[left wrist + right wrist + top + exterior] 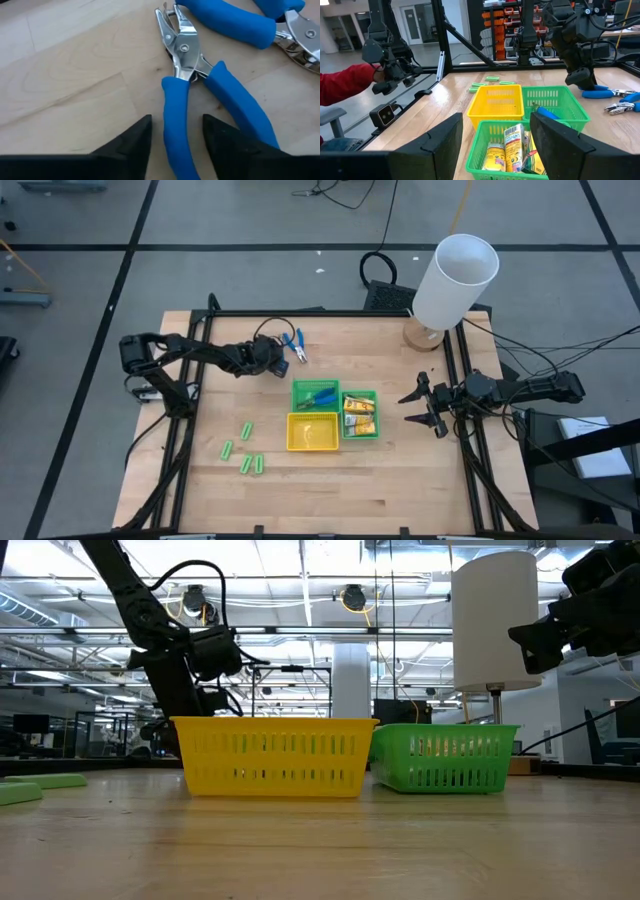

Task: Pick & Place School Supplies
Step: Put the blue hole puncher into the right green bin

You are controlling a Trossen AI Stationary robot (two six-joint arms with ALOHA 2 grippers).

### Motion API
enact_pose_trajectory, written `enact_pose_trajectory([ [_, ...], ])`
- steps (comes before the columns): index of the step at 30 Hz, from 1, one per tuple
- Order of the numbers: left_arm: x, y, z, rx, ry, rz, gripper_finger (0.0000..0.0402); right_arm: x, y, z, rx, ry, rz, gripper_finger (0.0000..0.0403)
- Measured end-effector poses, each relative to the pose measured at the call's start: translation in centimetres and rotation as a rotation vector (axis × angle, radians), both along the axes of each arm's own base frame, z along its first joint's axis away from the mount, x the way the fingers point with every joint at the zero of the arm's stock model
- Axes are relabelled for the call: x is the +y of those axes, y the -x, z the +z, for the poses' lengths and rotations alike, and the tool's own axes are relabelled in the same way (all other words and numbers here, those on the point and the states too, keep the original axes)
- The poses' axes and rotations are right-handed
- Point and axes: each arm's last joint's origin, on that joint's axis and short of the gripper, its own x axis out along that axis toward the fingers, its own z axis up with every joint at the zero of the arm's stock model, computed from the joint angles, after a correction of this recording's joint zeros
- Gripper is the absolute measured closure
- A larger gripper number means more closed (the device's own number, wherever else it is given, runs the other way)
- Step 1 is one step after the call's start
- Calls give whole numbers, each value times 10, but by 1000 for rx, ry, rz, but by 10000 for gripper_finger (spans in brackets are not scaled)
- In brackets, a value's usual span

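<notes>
High view: you've got the big white cylinder [455, 280] upper right of the frame. At centre sit two green trays [316, 396] and a yellow tray [312, 432], w/ packets [359, 416] in the right green one and one blue tool in the other. Green sticks [246, 450] lie lower left. Your left gripper [275, 364] is over one of two blue-handled pliers [294, 346], above the trays. Right gripper [425, 407] waits at right, fingers spread, holding nothing.

Low view: yellow tray centre, green tray right of it, cylinder behind; left arm hangs upper left.

Left wrist view: fingers [131, 145] parted, one blue handle [176, 130] sits between them, not pinched; second pair upper right.

Right wrist view: trays ahead, pliers at right edge, a red sleeve [345, 82] at left.
</notes>
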Motion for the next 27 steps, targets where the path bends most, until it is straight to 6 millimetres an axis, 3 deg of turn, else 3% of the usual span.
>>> enact_pose_trajectory([
  [9,0,1,0,5,2,1,353,0,0,0,0,0,0,177],
  [16,-1,2,4,-4,13,-13,353,0,0,0,0,0,0,177],
  [27,-6,5,36,-89,-52,-88,353,0,0,0,0,0,0,177],
])
